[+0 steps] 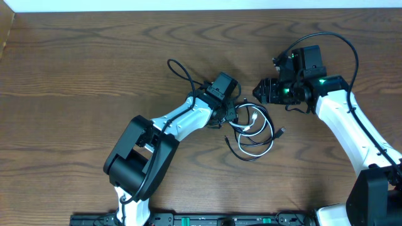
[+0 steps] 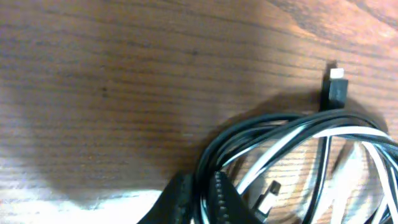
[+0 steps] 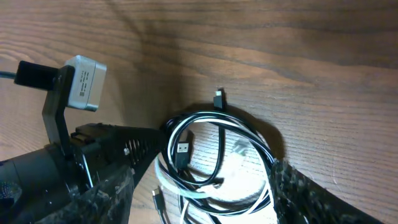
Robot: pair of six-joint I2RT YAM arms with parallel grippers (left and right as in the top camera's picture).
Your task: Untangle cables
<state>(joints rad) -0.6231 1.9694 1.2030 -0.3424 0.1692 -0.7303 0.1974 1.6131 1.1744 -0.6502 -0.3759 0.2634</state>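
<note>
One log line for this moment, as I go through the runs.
left gripper: shut on cables | right gripper: open, holding nothing | state: white and black loops intertwined

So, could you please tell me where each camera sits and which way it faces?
Overhead: above the table, looking down; both arms, left gripper and right gripper.
Left wrist: on the left arm, low over the table; fingers pinching the cables.
Right wrist: on the right arm, angled down; open fingers frame the cables.
Shared: all show the cables.
</note>
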